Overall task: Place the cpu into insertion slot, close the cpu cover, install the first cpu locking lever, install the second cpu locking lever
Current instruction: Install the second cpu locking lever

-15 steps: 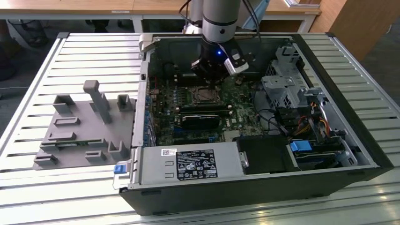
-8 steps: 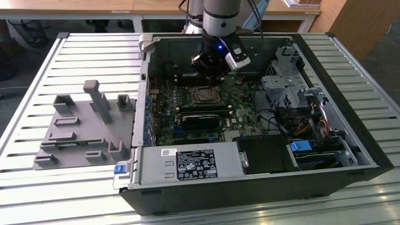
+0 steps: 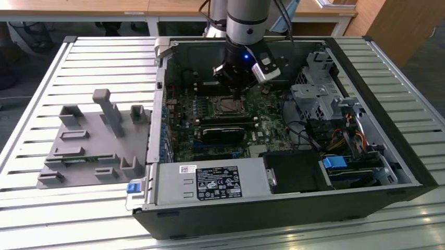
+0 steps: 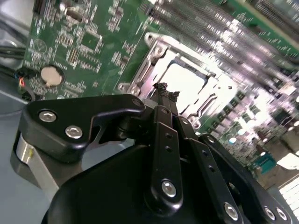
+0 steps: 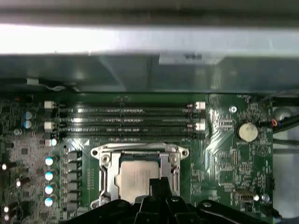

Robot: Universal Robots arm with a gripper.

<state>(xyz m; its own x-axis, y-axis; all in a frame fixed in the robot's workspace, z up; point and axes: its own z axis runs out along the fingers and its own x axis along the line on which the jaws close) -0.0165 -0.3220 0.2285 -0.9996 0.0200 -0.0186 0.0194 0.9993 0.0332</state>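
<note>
So on the exterior view's left there's a grey fixture sitting on the slatted counter, open PC case to its right. The cpu sits in the insertion slot, cpu cover down around it. Gripper hovers right over it, fingers pinched together, holding nothing.

A robotics lab or workshop: slatted aluminium table bearing an opened desktop computer case and a grey moulded parts fixture, robot arm reaching in from above, wooden desks lining the background.
</note>
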